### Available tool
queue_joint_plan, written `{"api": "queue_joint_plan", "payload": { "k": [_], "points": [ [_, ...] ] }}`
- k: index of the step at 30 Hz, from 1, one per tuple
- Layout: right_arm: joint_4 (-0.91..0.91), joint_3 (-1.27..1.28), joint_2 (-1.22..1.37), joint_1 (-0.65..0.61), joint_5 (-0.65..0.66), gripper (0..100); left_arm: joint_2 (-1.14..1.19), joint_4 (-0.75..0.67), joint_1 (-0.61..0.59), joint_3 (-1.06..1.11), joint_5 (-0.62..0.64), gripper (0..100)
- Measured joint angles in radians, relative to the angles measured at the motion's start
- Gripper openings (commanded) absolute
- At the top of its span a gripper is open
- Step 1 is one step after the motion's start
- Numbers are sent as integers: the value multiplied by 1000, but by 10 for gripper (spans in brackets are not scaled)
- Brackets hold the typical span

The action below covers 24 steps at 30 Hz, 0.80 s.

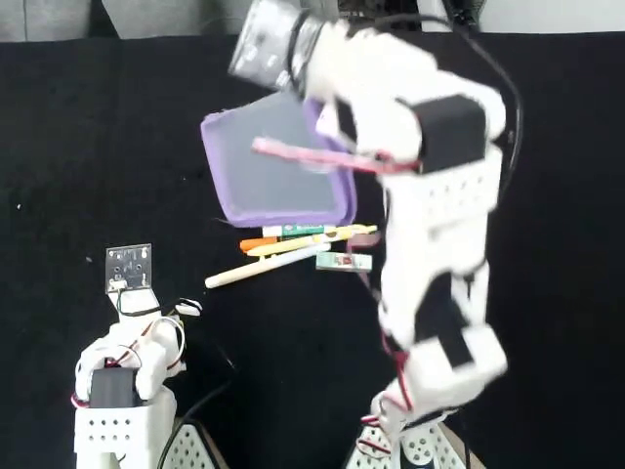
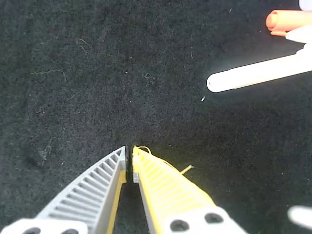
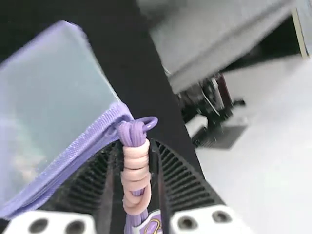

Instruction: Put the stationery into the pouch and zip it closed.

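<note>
The purple pouch [image 1: 278, 161] with a clear face hangs tilted above the black table, and also shows in the right wrist view [image 3: 53, 107]. My right gripper [image 3: 134, 144] is shut on its purple and pink zipper cord [image 3: 134, 161], and the right arm [image 1: 430, 195] is raised high. Below the pouch lies the stationery: an orange marker [image 1: 256, 244], a yellow pen [image 1: 317, 236], a white pen [image 1: 264, 267] and a small flat piece [image 1: 344, 260]. My left gripper [image 2: 129, 152] is shut on nothing, low over the cloth, short of the white pen's end [image 2: 253, 75] and the orange marker [image 2: 287, 20].
The left arm [image 1: 122, 371] sits folded at the table's front left, with its base by the front edge. Black cloth [image 1: 98, 147] covers the whole table. Room furniture shows beyond the table's far edge [image 3: 234, 63].
</note>
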Motion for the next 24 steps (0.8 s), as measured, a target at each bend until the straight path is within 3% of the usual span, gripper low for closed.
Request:
{"api": "queue_joint_plan", "payload": {
  "k": [10, 18, 24],
  "points": [
    [0, 628, -508, -244, 0, 11, 0, 0, 0, 0, 0, 36],
    [0, 899, -753, -262, 0, 11, 0, 0, 0, 0, 0, 36],
    [0, 941, -848, -262, -5, 11, 0, 0, 0, 0, 0, 36]
  ]
}}
